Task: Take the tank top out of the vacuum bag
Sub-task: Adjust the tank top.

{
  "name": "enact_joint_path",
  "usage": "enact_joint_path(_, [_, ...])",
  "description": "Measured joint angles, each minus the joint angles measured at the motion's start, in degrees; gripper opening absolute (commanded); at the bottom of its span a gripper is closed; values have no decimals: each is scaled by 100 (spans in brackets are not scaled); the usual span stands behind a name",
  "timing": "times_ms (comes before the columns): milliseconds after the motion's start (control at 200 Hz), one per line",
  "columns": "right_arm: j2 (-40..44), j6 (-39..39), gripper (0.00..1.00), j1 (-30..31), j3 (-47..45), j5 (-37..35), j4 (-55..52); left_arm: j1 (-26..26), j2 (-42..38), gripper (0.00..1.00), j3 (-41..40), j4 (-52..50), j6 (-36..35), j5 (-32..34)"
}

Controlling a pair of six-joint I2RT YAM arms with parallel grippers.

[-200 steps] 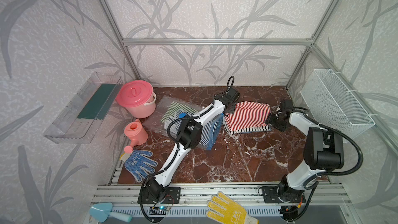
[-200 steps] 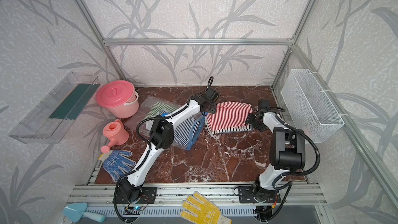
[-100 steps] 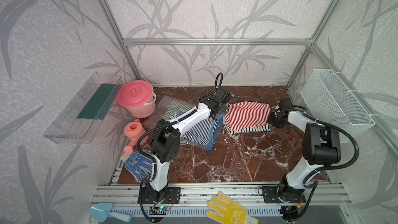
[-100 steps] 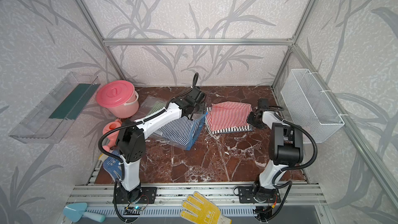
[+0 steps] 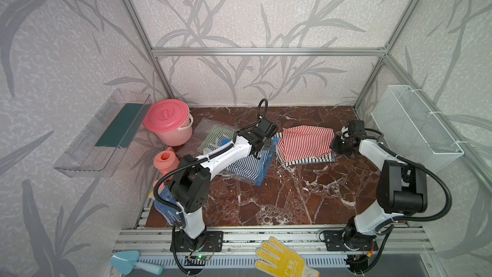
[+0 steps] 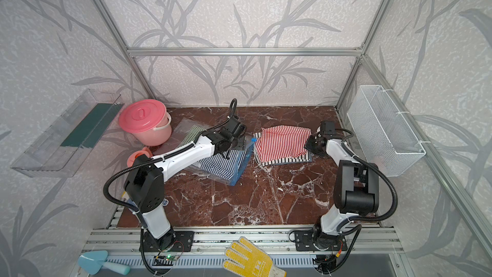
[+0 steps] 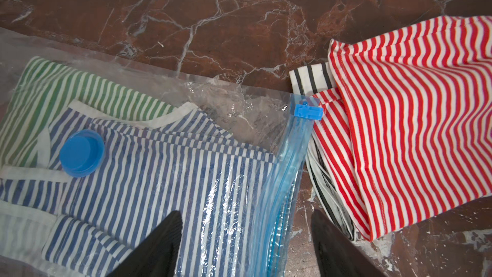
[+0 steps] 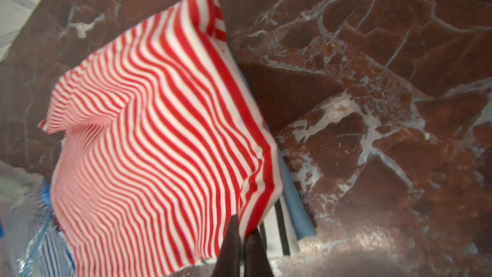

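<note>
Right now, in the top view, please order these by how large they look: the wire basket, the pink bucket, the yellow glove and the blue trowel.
1. wire basket
2. pink bucket and yellow glove: they look about alike, and the picture's edge cuts the glove, so I do not rank them.
3. blue trowel

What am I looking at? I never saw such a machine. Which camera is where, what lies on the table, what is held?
This is a robot: a left arm and a right arm, each ending in a two-finger gripper. The two wide pictures come from one camera head above; the two close ones from cameras on the wrists. On the marble table lie a clear bag holding a blue striped top and a green striped top, and beside it a red striped top over a black striped top. The left gripper hangs open above the bag's blue zip strip. The right gripper is shut on the red top's edge.
</note>
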State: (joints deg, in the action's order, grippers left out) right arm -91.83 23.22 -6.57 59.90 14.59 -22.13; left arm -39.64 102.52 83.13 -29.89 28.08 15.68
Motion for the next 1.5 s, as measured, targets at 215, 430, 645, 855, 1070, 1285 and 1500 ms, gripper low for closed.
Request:
enact_joint_path(215, [632,111,0,96,-629,153,-293,0,-31,76,-4,24,2,111])
enact_joint_path(430, [343,170,0,111,-1043,133,-417,0,-31,77,-4,20,4,127])
enact_joint_path(645, [17,63,0,122,-568,-136,-632,0,-61,77,-146,15,0,212])
enact_joint_path(855, [31,-181,53,127,13,-728,-907,0,-326,79,-686,-72,13,391])
enact_joint_path(1070, [706,-227,76,151,-190,-542,-949,0,-417,80,-894,-236,120,590])
enact_joint_path(1285, [1908,264,78,820,-922,229,-363,0,-232,80,-990,-249,155,492])
enact_joint_path(1500, [2258,1211,77,1255,-1932,1025,601,2,332,80,-990,-247,192,367])
